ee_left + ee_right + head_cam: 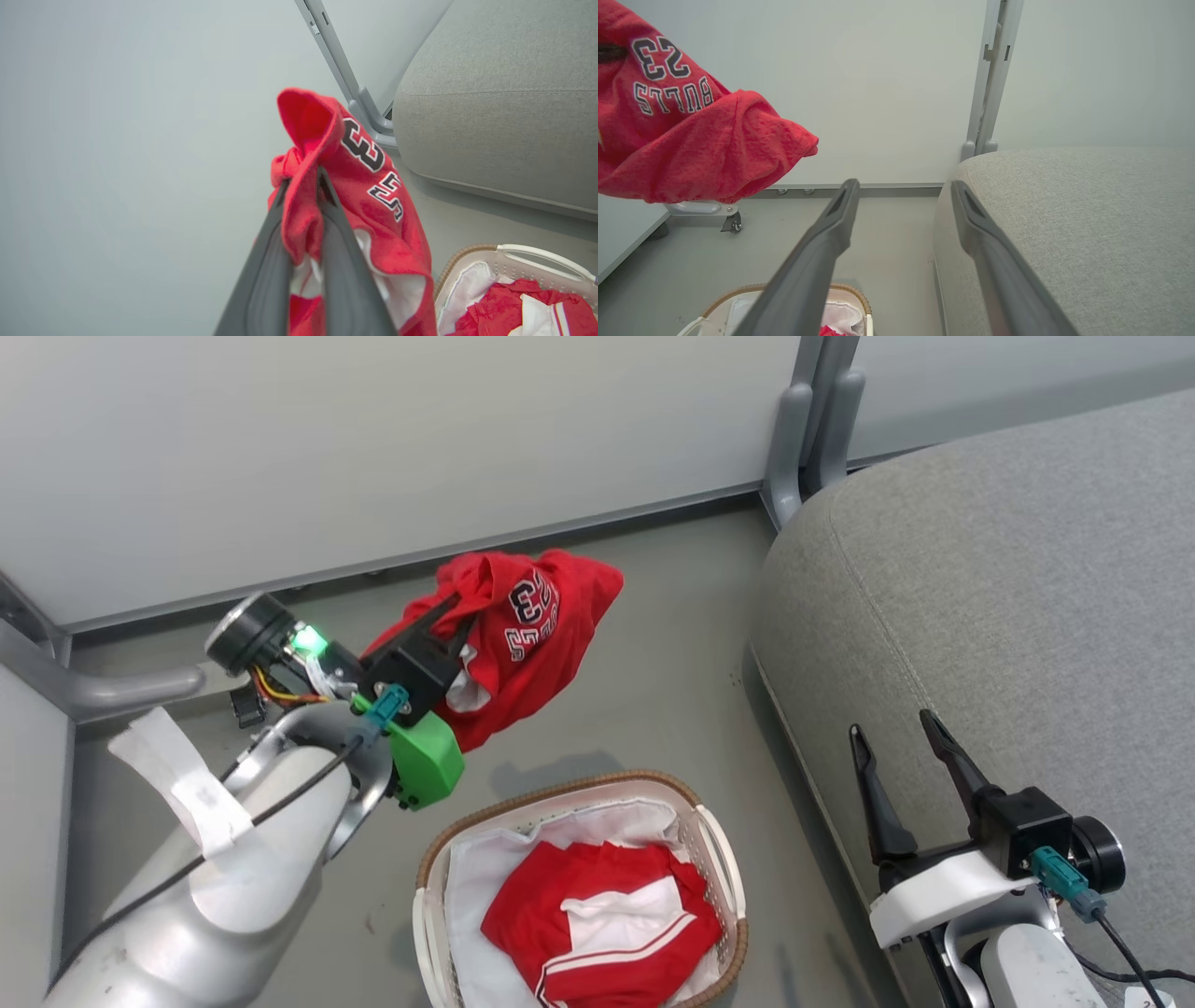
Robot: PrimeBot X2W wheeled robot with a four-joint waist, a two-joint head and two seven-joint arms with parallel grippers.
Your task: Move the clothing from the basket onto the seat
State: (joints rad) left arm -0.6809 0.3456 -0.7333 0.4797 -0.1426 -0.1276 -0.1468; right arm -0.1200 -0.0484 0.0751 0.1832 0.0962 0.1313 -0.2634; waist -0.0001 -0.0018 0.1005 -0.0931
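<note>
Red "BULLS 23" jersey [523, 644]: raised clear of basket [560, 789], over its far side, bunched, pinched between closed fingers of left gripper [459, 613]; lower folds hidden behind gripper body. Second red garment [597, 915], white-striped: inside basket on white liner [485, 877], near end cut off. Seat [1008, 597]: right of basket, strip of bare floor [672, 644] between. Right gripper [890, 726]: right of basket, over seat edge, fingers spread, holding nothing.
</note>
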